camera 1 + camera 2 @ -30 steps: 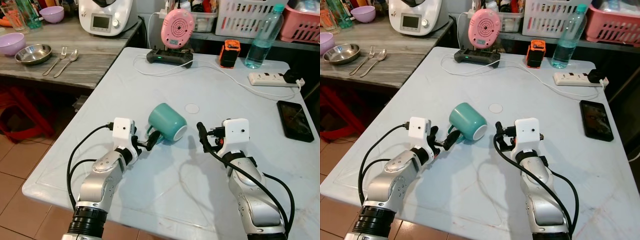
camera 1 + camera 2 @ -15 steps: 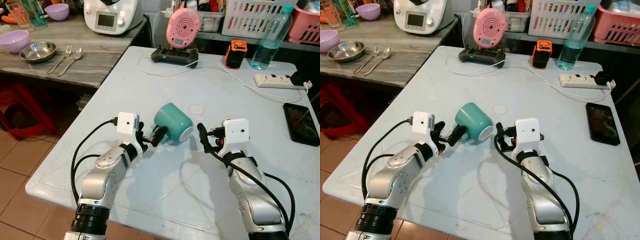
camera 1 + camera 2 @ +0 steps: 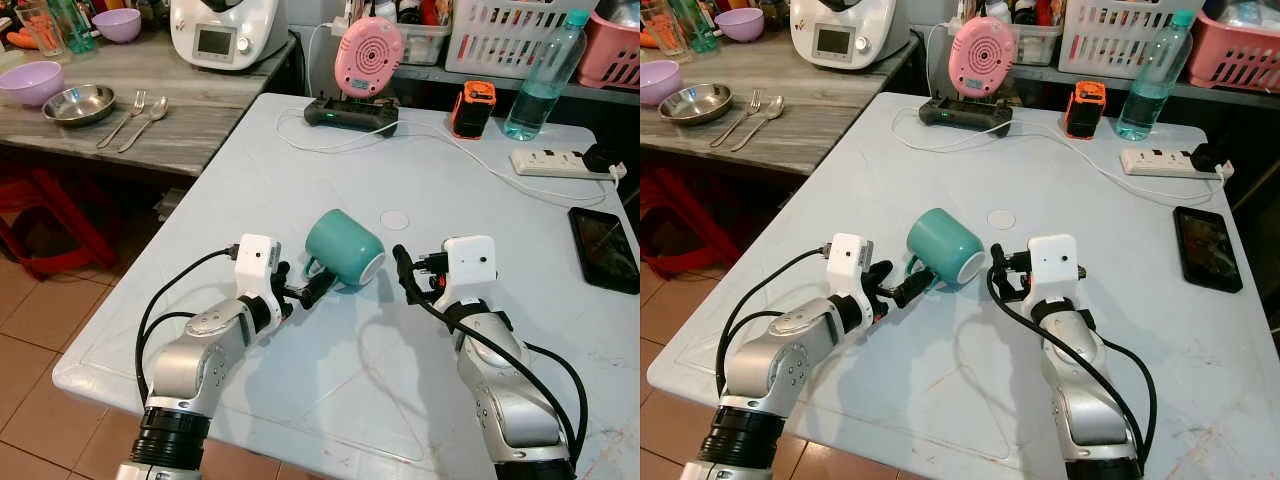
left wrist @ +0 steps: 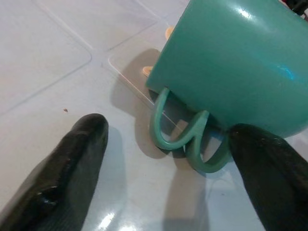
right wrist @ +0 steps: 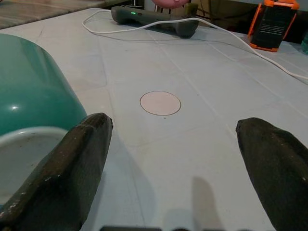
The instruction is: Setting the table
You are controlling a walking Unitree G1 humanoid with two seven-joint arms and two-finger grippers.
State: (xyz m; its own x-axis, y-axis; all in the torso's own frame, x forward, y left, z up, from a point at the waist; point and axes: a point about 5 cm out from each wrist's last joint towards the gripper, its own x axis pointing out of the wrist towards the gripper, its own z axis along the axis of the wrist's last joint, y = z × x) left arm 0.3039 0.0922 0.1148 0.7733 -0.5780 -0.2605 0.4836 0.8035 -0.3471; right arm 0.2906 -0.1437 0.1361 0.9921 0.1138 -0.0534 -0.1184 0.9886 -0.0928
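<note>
- Mug (image 3: 344,249) is lying on its side mid-table (image 3: 300,160), base facing the right gripper (image 3: 403,275), handle toward the left.
- Left gripper (image 3: 305,291), fingers spread, is straddling the handle (image 4: 185,142); it is nearer.
- Right gripper is hovering spread just beside the base.

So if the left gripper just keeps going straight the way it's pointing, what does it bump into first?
Most likely the teal mug's handle. The left gripper is open and points at the mug, which lies tipped on the table, its handle between the fingers.
</note>
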